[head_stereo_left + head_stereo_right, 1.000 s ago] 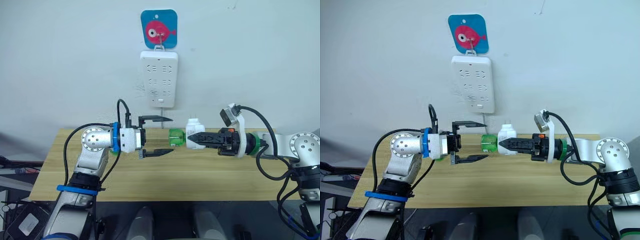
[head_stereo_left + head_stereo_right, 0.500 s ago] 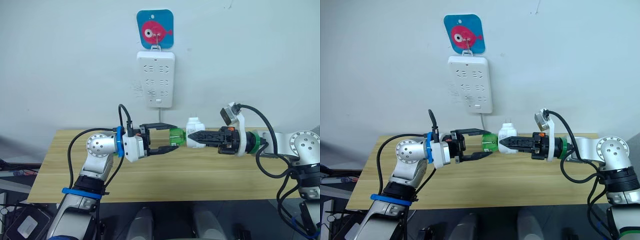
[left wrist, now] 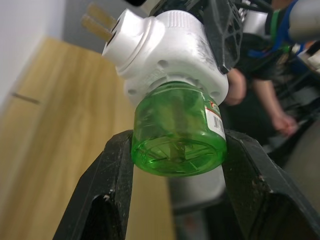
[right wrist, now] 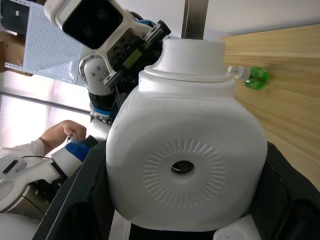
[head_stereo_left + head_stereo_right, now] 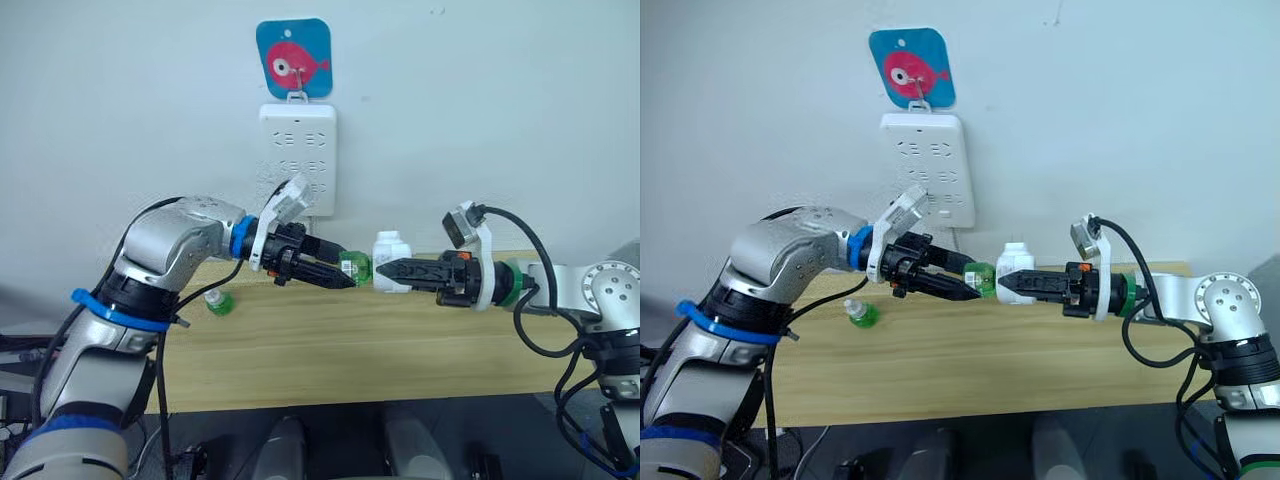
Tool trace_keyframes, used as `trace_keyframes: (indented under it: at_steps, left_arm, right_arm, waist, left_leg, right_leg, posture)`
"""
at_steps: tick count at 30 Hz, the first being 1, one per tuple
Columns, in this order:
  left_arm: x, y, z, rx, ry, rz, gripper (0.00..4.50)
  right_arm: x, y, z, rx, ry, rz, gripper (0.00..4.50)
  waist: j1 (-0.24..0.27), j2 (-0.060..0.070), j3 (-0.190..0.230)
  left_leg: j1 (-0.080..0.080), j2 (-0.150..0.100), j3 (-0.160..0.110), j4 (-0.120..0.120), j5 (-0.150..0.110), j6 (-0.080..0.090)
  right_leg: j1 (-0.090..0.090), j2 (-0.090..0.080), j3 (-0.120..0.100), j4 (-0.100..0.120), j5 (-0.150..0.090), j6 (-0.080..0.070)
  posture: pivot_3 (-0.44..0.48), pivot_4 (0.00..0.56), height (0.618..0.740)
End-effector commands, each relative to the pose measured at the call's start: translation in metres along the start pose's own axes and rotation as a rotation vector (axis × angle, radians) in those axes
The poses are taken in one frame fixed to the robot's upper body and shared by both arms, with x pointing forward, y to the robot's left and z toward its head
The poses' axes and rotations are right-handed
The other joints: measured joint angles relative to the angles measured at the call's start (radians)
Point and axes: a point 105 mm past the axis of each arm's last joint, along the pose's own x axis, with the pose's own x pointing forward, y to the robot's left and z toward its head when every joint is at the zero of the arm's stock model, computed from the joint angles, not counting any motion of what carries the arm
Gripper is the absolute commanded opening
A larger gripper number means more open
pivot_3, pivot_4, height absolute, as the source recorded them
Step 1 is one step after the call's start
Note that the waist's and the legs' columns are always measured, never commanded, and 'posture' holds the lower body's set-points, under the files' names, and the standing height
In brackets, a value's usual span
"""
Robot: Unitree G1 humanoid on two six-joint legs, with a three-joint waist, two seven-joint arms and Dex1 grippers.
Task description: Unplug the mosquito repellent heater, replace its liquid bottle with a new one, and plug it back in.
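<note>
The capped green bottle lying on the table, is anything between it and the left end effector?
Nothing stands between them, but the left end effector is occupied: it is shut on the liquid bottle seated in the mosquito repellent heater. The new one lies apart on the table, below that arm.

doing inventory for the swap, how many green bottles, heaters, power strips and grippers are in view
green bottles: 2, one in the heater between the left gripper's fingers, one with a white cap lying on the table
heaters: 1, held in the right gripper
power strips: 1, on the wall
grippers: 2, left and right
total: 6
</note>
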Motion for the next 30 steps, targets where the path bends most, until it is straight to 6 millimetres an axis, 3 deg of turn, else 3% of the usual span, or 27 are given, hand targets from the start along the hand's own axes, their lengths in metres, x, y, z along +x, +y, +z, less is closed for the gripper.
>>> trace_keyframes:
  at_steps: [1,3,9,12,19,25,30]
  left_arm:
    - [-0.006,0.006,-0.009,0.024,0.043,0.047,2.21]
    - [-0.006,0.010,-0.009,0.090,0.029,0.075,2.92]
    - [-0.009,0.000,-0.004,0.351,-0.035,0.100,4.50]
    - [-0.011,0.003,-0.004,0.519,-0.085,0.212,4.50]
    - [-0.011,-0.011,-0.041,1.003,-0.153,0.310,4.50]
    - [-0.006,-0.013,-0.026,1.223,-0.291,0.392,4.50]
    - [0.001,-0.008,-0.023,1.265,-0.312,0.406,4.50]
  right_arm:
    - [-0.001,0.013,0.001,-0.041,0.005,0.040,3.01]
    - [-0.002,0.013,0.000,-0.039,0.004,0.039,3.01]
    - [-0.004,0.012,0.000,-0.034,-0.002,0.036,3.01]
    - [-0.005,0.011,0.000,-0.033,-0.005,0.032,3.01]
    - [-0.006,0.011,0.000,-0.037,-0.006,0.028,3.01]
    - [-0.007,0.011,0.000,-0.037,-0.002,0.026,3.01]
    - [-0.007,0.011,0.001,-0.040,-0.001,0.025,3.01]
  waist:
    - [-0.002,0.001,0.001]
    - [0.000,0.001,0.001]
    - [0.010,0.001,0.001]
    - [0.016,0.001,0.001]
    - [0.032,0.001,0.001]
    - [0.052,0.000,0.000]
    - [0.046,0.000,0.000]
  left_leg:
    - [0.000,0.000,0.000,0.000,0.001,-0.001]
    - [0.000,0.001,0.000,0.000,0.001,-0.001]
    - [-0.001,0.000,0.001,0.000,-0.001,0.001]
    - [-0.001,0.001,0.002,0.000,-0.001,0.001]
    - [0.000,0.001,0.004,0.000,-0.001,0.001]
    - [-0.001,0.000,0.003,0.002,-0.001,0.002]
    - [-0.001,-0.001,0.004,0.002,-0.001,0.002]
  right_leg:
    - [0.000,0.000,0.000,0.000,0.000,0.000]
    - [-0.001,0.000,0.001,0.000,0.000,0.000]
    - [-0.001,-0.001,0.002,-0.001,0.000,0.000]
    - [-0.001,-0.002,0.003,-0.001,0.000,0.000]
    - [-0.001,-0.002,0.006,-0.001,0.000,0.000]
    - [0.000,-0.004,0.005,-0.001,0.002,0.002]
    - [0.000,-0.005,0.005,-0.001,0.002,0.002]
  posture:
    - [-0.064,0.206,0.740]
    - [-0.068,0.206,0.740]
    - [-0.071,0.204,0.740]
    - [-0.076,0.203,0.740]
    - [-0.077,0.202,0.740]
    - [-0.077,0.202,0.740]
    - [-0.076,0.202,0.740]
